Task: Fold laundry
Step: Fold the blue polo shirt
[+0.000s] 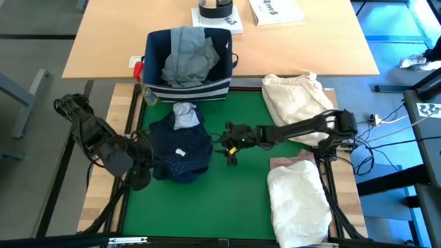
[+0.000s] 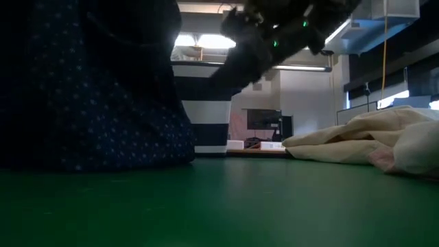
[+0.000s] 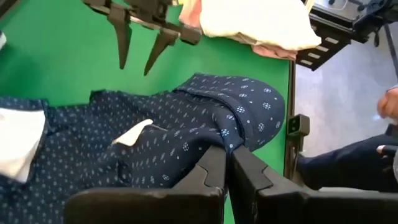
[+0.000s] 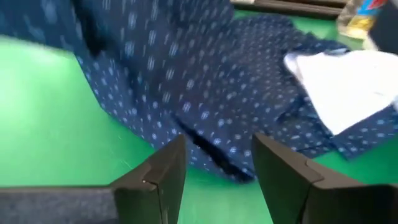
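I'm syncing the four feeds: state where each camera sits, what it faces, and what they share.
High: overhead, looking down on the green mat; both arms show.
Low: at mat height, facing the room; an arm overhead.
Left wrist: behind the left gripper, shut on the navy dotted shirt; right gripper beyond.
Right wrist: behind the open right fingers, facing the shirt.
Shared: the shirt shows in all four.
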